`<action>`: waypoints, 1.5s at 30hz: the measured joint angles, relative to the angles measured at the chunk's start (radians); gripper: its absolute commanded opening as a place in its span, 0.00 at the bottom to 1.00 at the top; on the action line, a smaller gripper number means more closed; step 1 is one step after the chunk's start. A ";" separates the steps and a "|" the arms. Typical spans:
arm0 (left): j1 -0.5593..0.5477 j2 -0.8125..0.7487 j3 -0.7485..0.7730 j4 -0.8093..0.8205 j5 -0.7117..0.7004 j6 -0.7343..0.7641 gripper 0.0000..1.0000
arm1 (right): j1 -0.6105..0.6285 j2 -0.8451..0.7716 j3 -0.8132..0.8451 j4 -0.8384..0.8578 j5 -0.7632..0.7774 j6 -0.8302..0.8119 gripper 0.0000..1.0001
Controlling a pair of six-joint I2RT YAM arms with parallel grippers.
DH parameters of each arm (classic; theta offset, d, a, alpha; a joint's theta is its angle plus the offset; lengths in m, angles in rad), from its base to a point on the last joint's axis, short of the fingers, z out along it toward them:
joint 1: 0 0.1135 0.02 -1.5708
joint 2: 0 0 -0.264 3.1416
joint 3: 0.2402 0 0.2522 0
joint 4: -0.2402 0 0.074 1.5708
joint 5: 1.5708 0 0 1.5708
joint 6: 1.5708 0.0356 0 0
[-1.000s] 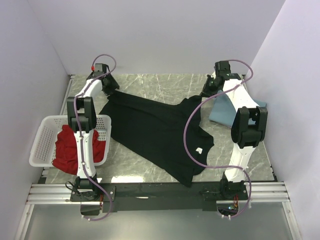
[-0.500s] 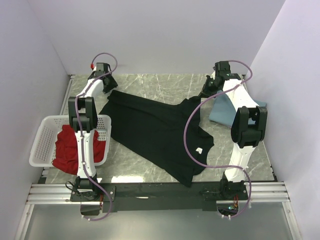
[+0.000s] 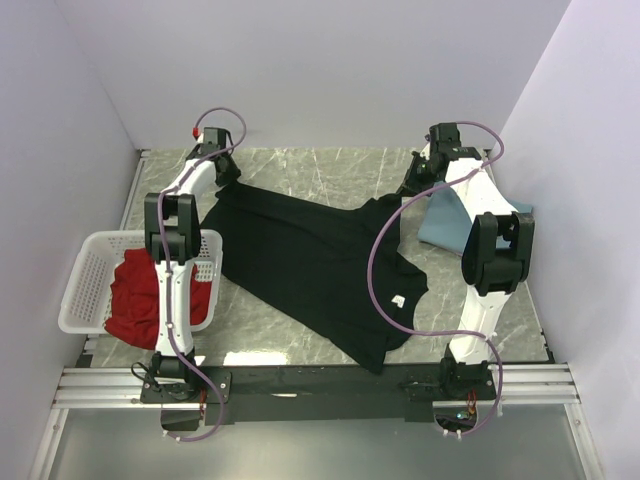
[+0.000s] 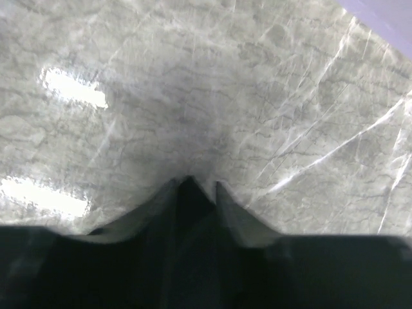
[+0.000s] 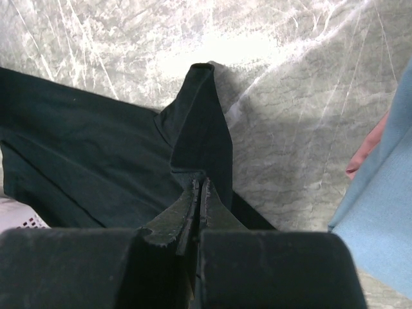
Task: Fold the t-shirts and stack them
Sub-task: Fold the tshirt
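Observation:
The large black t-shirt lies spread diagonally across the table, its small white mark near the front right. My left gripper is at its back left corner. In the left wrist view, the left gripper is closing on a peak of black cloth. My right gripper is at the shirt's back right corner. In the right wrist view, the right gripper is shut on the black t-shirt, a fold standing up past the tips. The red t-shirt is bunched in the basket. The dusty-blue t-shirt lies by the right arm.
A white latticed basket hangs over the table's left edge. Lilac walls close in the back and both sides. The marble table shows bare at the back. Purple cables loop from both arms.
My left gripper has moved right onto the black t-shirt's back left corner and its jaws have narrowed onto the cloth. The right arm and the shirts have not moved.

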 measured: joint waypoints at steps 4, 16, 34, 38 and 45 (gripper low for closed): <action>-0.004 0.009 0.007 -0.007 -0.011 0.003 0.17 | 0.000 0.001 0.000 0.000 0.000 0.000 0.00; -0.005 0.021 0.037 -0.026 0.021 -0.004 0.00 | -0.012 0.001 0.000 -0.008 0.066 0.030 0.00; -0.005 0.052 0.135 0.195 0.386 -0.253 0.00 | -0.115 0.009 0.195 -0.014 0.105 0.063 0.00; 0.002 0.073 0.135 0.230 0.429 -0.290 0.00 | -0.116 0.013 0.213 -0.015 0.096 0.061 0.00; 0.050 0.065 0.000 0.291 0.483 -0.314 0.00 | -0.113 -0.032 0.098 -0.009 0.056 0.049 0.00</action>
